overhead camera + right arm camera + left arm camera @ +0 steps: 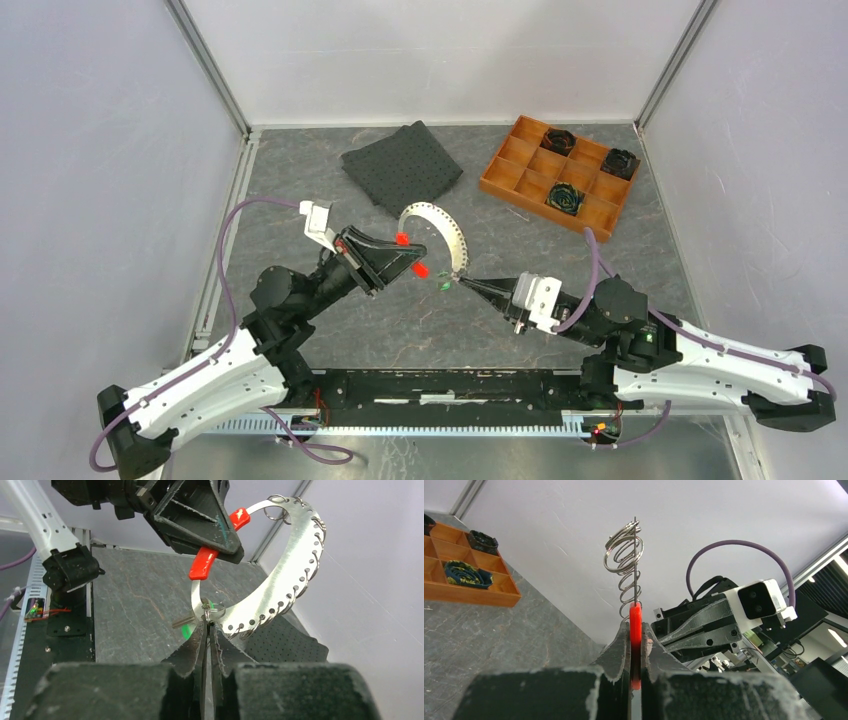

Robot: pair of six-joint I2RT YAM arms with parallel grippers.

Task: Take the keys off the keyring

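**A:** Top view, status?
**B:** Not finished. The left gripper [410, 258] is clenched on the curved strip [452, 228]. The right gripper [466, 283] is closed at the strip's lower tip, with the green key [443, 286] just beside that tip.
**A:** Left wrist?
**B:** The fingers clamp the red handle [636, 622] of the strip. The strip stands edge-on above it, carrying small rings [624, 555].
**A:** Right wrist?
**B:** The fingers pinch the keyring [212, 611], a thin grey wire loop touching the strip's lower edge. The green key hangs on it. In my judgement 0 keys are free and the whole removal is left.
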